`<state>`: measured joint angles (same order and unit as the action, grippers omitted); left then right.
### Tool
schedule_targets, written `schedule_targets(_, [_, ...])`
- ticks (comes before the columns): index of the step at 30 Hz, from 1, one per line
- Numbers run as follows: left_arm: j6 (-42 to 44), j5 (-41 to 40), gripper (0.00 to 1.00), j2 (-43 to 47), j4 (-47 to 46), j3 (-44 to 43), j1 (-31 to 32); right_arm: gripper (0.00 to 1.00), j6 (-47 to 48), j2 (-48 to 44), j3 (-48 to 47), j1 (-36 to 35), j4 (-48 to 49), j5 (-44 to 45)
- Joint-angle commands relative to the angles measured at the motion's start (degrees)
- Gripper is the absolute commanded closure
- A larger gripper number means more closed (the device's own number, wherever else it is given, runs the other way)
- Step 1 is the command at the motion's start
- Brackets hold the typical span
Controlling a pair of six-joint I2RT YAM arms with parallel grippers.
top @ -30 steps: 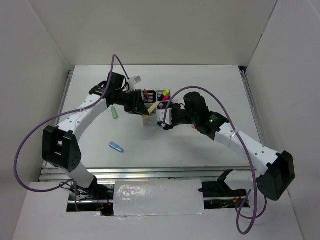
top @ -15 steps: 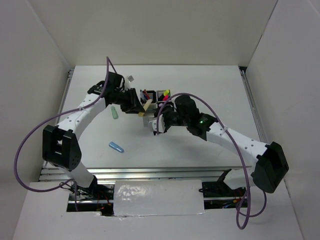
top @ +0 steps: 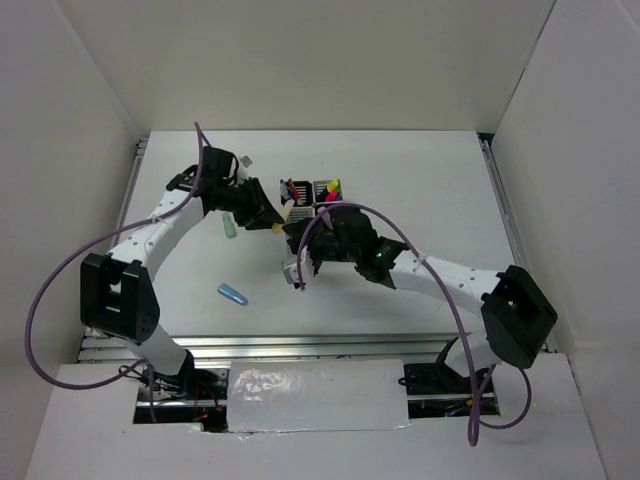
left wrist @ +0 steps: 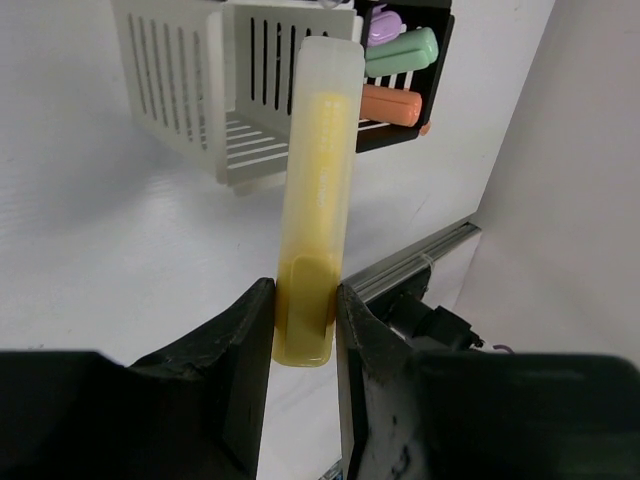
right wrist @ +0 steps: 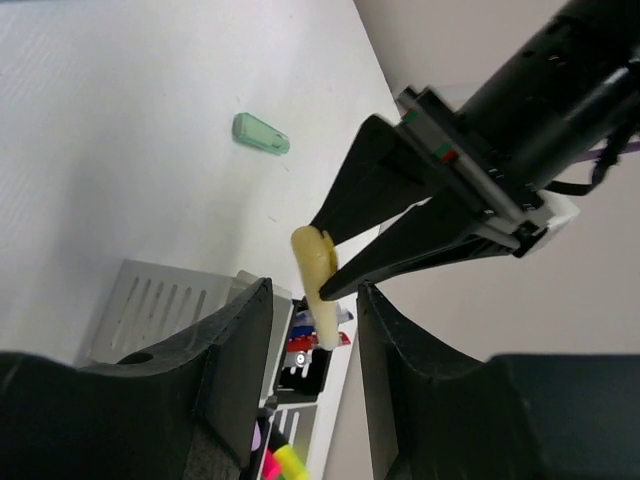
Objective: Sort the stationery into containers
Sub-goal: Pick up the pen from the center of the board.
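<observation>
Right gripper (top: 292, 272) has backed off to 7 o'clock of the pen cups (left wrist: 265, 95), fingers apart and empty. Left gripper (left wrist: 303, 300) has edged back slightly, clenched on the yellow marker (left wrist: 320, 190), just beside the cups at 8 o'clock. Approach looks obstructed by the right gripper; the drop is still to do.

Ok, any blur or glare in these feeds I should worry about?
Left wrist: yellow marker crisp, left fingers dark and soft. Right wrist: right fingers blurred, green marker sharp. Top external: even light, no glare, containers tiny.
</observation>
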<state>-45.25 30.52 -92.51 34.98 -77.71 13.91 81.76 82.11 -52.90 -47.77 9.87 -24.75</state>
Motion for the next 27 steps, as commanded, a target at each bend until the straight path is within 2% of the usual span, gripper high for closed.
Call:
schedule_targets(1, [-1.7,-0.8,1.00,5.1,1.1,1.2,-1.5,0.54,8.0,2.1,-1.7,-0.7,3.9,-1.8])
schedule_targets(7, [-1.2,-3.4,1.00,8.7,2.3,3.6,-3.8,0.53,16.1,5.5,-3.0,-0.1,5.4,-2.0])
schedule_targets(16, [-0.6,-10.4,1.00,10.9,4.8,3.4,-4.8,0.48,19.0,8.2,-5.9,-1.2,8.8,-1.1])
schedule_targets(27, [-1.2,-7.7,1.00,9.3,3.6,4.6,-5.2,0.47,20.3,10.9,-7.3,-2.6,8.1,-1.7])
